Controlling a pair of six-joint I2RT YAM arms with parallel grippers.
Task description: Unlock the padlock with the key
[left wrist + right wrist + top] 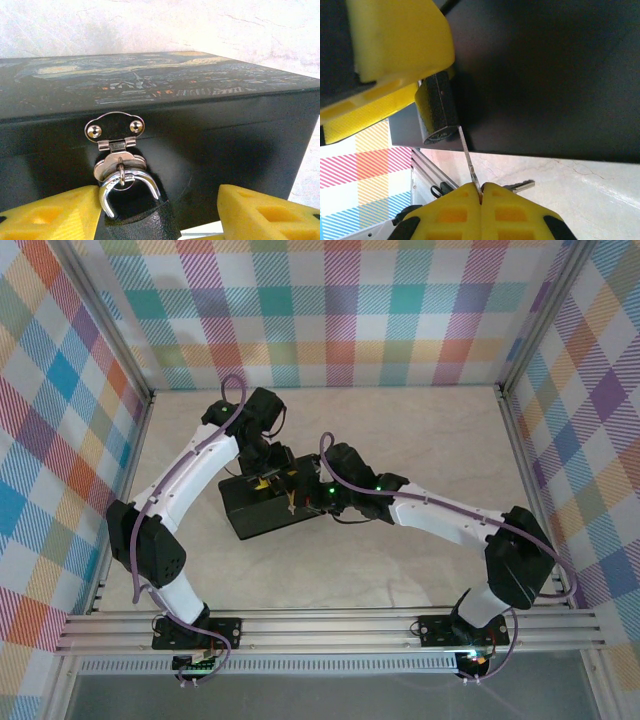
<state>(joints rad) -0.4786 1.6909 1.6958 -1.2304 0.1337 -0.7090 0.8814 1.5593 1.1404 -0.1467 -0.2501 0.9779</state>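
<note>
- The tiny blackish padlock (pixel 140 222) with its thin silvery shackle (pixel 131 181) is seen hanging from the small silvery metal hasp (pixel 115 131) on the front wall of the dark rectangular box (pixel 240 135) with the blue-and-yellow starry-night lid. The shackle is threaded through the hasp's ring and looks closed.
- The thin silvery metal key (pixel 466 155) is pinched between the pressed-together yellow fingers of the right tool (pixel 480 191), just below the lower edge of the box. Its blade is aimed up at the keyhole end of the padlock, with the tip at or just inside it.
- The left tool (pixel 160 212) is placed around the padlock in front of the box, its jaws fairly wide. One yellow finger (pixel 55 215) is close beside the shackle and the other is apart from the body, so no clamp is made.
- The step in hand is judged to be seating the key in the lock; the shackle is not yet released.
- For the next move, the blade would need to be pushed home along the keyhole's line and then turned, with the padlock steadied against the box so that it is not swung aside.
- How deep the blade sits cannot be told, as the keyhole is shadowed. The padlock's lower body is cut off in the left wrist view.
- A second small key (pixel 520 186) is seen over the pale marbled tabletop (pixel 585 185) near the box. Whether it is joined to the held one cannot be told.
</note>
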